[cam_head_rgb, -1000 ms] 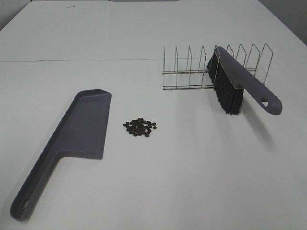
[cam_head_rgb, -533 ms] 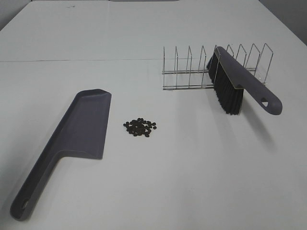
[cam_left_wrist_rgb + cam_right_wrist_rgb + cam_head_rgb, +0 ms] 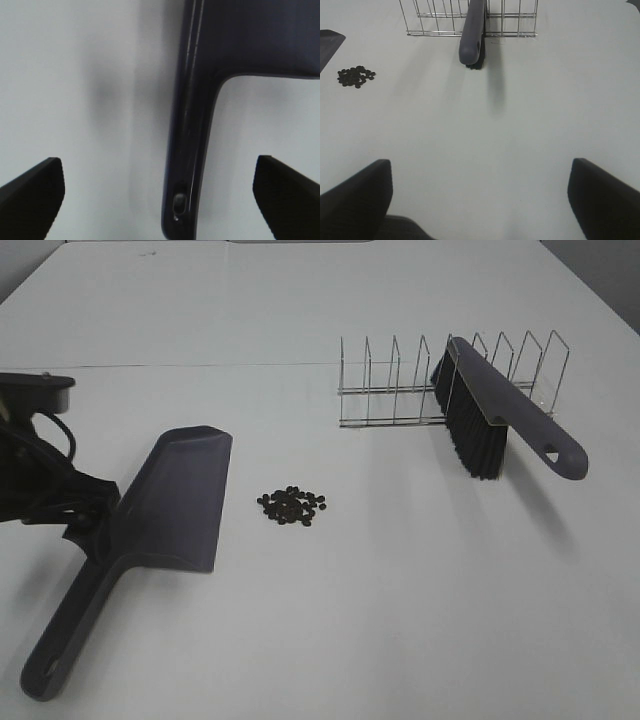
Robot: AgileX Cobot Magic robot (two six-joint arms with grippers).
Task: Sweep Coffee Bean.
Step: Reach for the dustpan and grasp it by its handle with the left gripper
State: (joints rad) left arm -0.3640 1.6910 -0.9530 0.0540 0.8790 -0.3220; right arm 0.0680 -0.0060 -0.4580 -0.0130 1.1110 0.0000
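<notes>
The coffee beans lie in a small dark cluster on the white table, just right of the grey dustpan; they also show in the right wrist view. My left gripper is open over the dustpan's handle, one finger on each side, not closed on it. The grey brush with black bristles leans in the wire rack. My right gripper is open and empty, well short of the brush, and is out of the exterior view.
The wire rack stands at the back right with the brush handle sticking out toward the front. A corner of the dustpan shows in the right wrist view. A seam in the table runs across behind the dustpan.
My left arm has come into the exterior view from the left and now sits over the dustpan's handle. The dustpan, beans and brush have not moved.
</notes>
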